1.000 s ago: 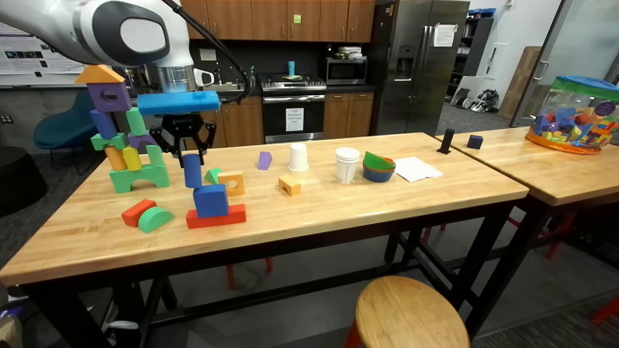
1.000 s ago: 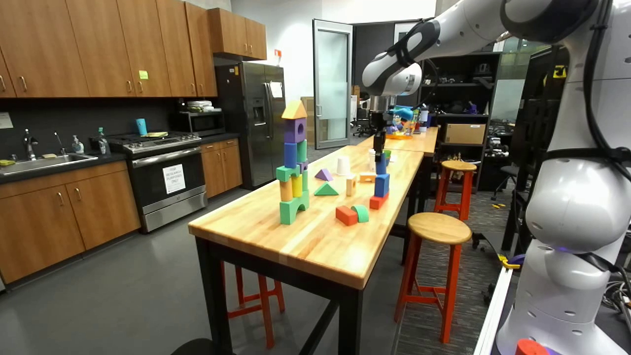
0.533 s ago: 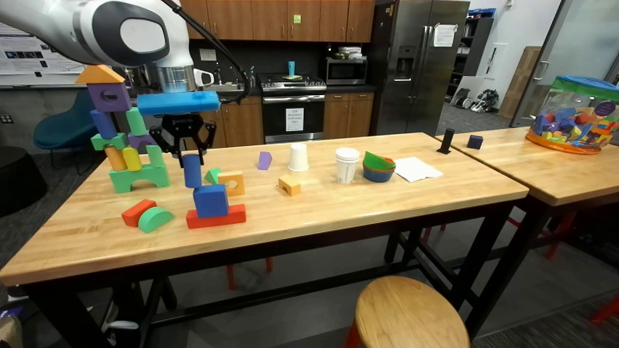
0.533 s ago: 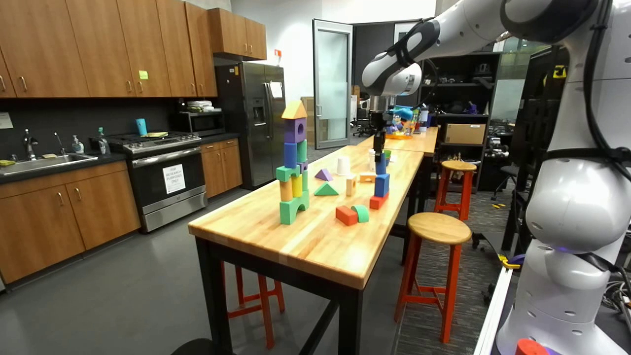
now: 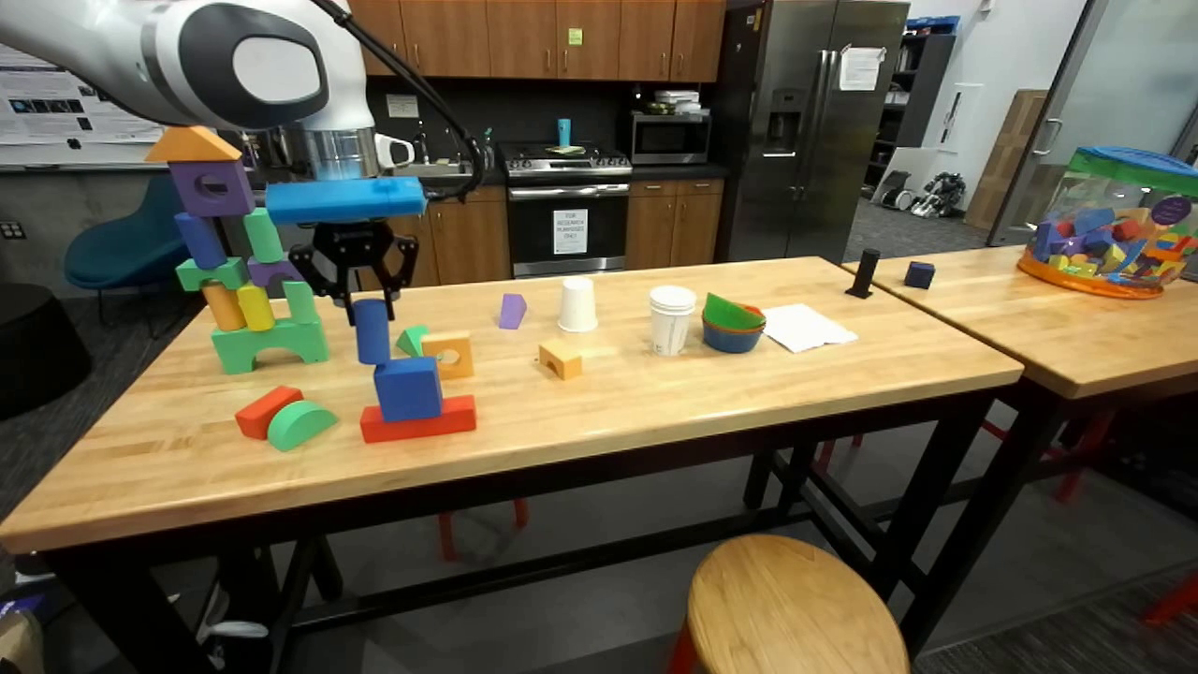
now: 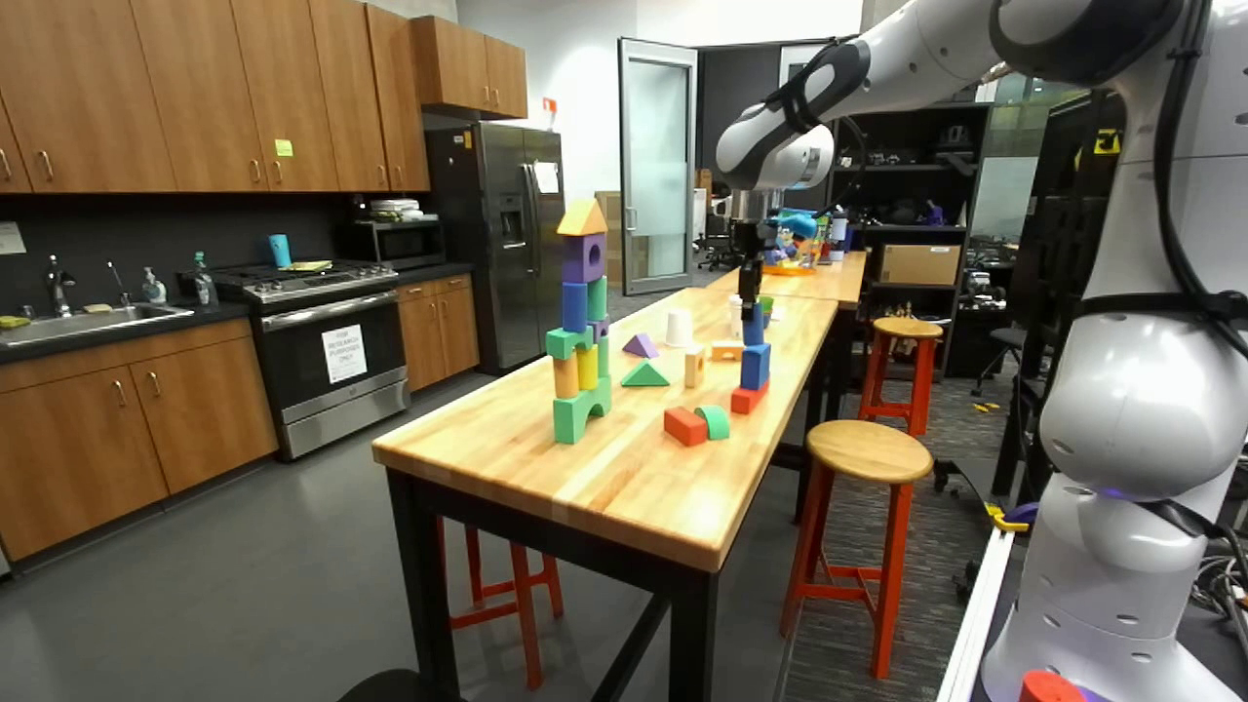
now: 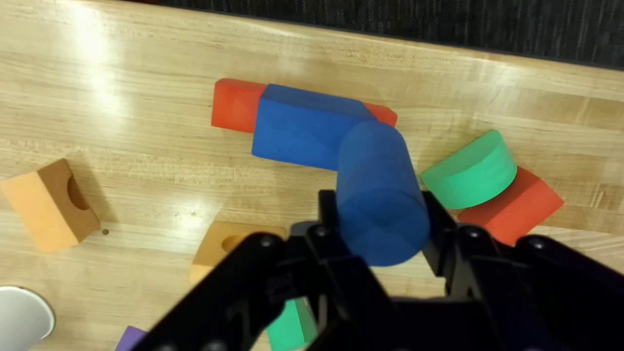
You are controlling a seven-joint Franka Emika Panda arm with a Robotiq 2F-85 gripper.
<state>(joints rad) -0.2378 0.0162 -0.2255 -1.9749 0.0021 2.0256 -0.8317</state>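
1. The fingers are closed on a blue cylinder, one on each side, standing only its width apart.
2. The cylinder hangs roughly upright over the table; in an exterior view its lower end is at the upper left corner of a blue block. Whether the two touch, I cannot tell.
3. The blue block rests on a long red block, close to the table's near edge.
4. Left of these, a green half-round lies against a shorter red block.
5. On the far side stands an orange holed block, partly covering a green triangle; a purple block is farther right.
6. An orange notched block lies nearer than an upturned white cup.
7. Farther right are an upright cup, nested bowls and a white sheet.
8. At the far left rises a tower of coloured blocks.
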